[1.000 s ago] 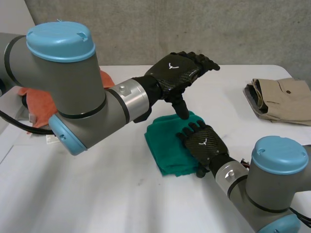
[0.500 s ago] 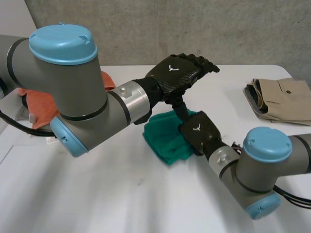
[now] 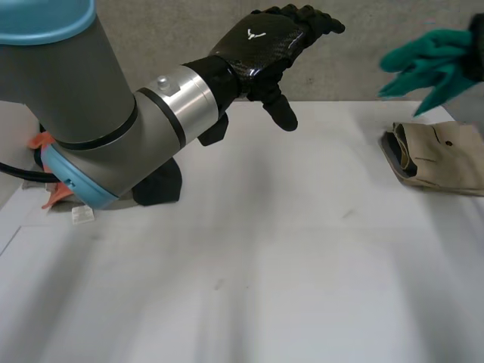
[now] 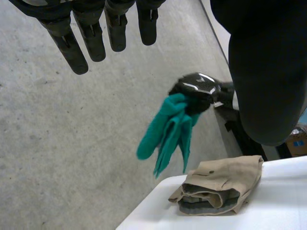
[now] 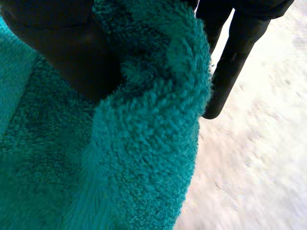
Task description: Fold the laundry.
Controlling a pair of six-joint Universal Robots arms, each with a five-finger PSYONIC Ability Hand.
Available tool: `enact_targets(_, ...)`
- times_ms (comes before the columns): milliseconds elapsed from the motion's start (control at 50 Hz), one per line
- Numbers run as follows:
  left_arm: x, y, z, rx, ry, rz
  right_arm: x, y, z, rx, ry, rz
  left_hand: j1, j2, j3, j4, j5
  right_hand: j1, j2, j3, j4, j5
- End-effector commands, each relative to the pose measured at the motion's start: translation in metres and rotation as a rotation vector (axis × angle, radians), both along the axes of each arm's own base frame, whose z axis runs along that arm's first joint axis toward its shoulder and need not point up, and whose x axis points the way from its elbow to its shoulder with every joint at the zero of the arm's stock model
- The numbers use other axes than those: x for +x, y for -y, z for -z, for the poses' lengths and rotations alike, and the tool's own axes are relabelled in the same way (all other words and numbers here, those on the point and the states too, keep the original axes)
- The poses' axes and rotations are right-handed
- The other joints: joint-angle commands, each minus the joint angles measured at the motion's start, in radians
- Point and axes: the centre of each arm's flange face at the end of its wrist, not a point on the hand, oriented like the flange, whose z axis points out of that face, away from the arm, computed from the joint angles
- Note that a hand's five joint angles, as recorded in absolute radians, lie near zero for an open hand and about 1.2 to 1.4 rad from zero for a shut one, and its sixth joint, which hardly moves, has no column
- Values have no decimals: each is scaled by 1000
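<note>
Up in the air near the folded beige garment (image 3: pixel 439 155), the green towel (image 3: pixel 423 64) is being clutched, dangling, by the right hand (image 4: pixel 197 89) while the left hand (image 3: pixel 265 45) is being held splayed, empty; the fold is probably being risked by that bunched grip.

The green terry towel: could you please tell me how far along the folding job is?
Done: a beige folded garment lies at the right edge of the white table. In hand: the right robot hand grips the green terry towel, hanging in the air near that garment; the left robot hand hovers open, empty. Left: an orange cloth behind the left arm, seemingly unfolded.
</note>
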Motion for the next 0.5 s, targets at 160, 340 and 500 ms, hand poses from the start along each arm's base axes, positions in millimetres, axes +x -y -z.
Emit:
enact_targets(160, -8, 3, 26, 51, 36, -30, -85, 34, 177, 244, -109, 8, 17, -3, -2, 5, -15, 360, 247, 232, 199, 277)
enact_targets(340, -11, -2, 24, 48, 33, -24, -109, 14, 135, 301, -137, 69, 17, -3, -2, 5, -15, -636, -749, -764, -797, -719)
enact_targets(500, -16, -17, 28, 60, 46, 7, -135, -4, 93, 416, -95, 126, 17, -3, -2, 5, -15, -861, -974, -990, -1023, -944)
